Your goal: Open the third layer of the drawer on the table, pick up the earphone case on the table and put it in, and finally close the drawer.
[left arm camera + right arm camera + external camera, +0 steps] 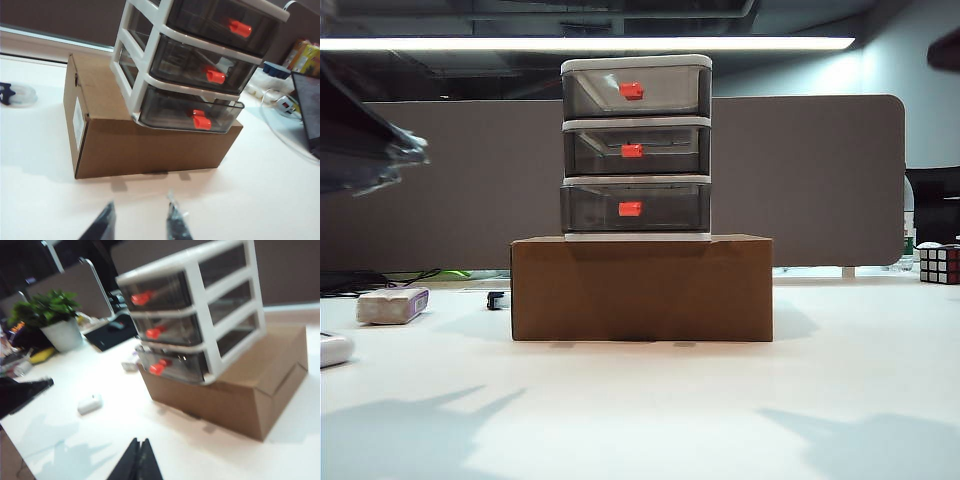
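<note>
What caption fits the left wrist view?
Left tool open above the table, facing the drawer on a box.

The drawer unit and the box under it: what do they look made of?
The drawer looks like plastic: smoky translucent bins you can see into, a glossy white frame and red-orange tab handles. The box beneath looks like plain brown cardboard, matte, with folded flap seams and a label on its side in the left wrist view.

Frontal exterior; flanking wrists; shared drawer.
</note>
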Tool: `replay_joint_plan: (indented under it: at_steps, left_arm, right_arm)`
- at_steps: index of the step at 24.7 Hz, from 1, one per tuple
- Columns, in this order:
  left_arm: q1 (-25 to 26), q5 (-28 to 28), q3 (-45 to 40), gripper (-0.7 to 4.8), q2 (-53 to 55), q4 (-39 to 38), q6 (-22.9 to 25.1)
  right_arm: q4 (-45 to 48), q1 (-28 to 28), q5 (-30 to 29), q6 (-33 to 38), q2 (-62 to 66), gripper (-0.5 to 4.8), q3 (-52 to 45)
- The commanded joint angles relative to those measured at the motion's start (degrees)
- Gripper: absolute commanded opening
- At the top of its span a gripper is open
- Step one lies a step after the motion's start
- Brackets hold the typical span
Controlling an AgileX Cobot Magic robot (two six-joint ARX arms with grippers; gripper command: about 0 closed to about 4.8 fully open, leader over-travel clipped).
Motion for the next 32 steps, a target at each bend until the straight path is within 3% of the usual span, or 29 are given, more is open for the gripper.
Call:
replay_joint_plan:
  at_steps: [1,9,14,16,18,21,26,32]
  left_arm:
    - [0.1,0.0,0.4,1.26,7.8,10.8,1.8]
    - [0.1,2.5,9.6,1.58,30.7,18.8,2.0]
    - [0.1,2.6,15.0,1.55,36.8,18.8,2.0]
    - [0.2,2.6,16.3,1.52,37.0,19.2,0.2]
    - [-0.7,2.6,17.8,1.52,38.2,19.2,-0.3]
    - [-3.3,-3.6,19.5,1.52,42.0,20.2,3.1]
    - [-11.8,-21.4,24.0,1.53,54.0,26.7,7.7]
    - [-12.2,-22.1,28.6,1.72,63.6,31.7,9.9]
  right_arm:
    - [-0.8,1.8,2.4,-0.4,2.1,-0.06,0.9]
    - [-0.4,4.4,4.0,-1.6,9.6,-0.06,2.4]
    - [0.3,4.4,3.6,-2.8,12.7,-0.06,3.8]
    - [2.6,4.5,-0.4,-3.4,14.8,-0.06,4.0]
    - [2.8,4.4,0.0,-3.4,17.0,-0.06,4.8]
    - [3.8,4.4,0.5,-3.6,20.7,-0.06,6.4]
    - [5.5,4.5,0.8,-8.4,32.6,-0.06,13.6]
    - [5.6,4.4,0.8,-12.8,44.4,-0.06,21.4]
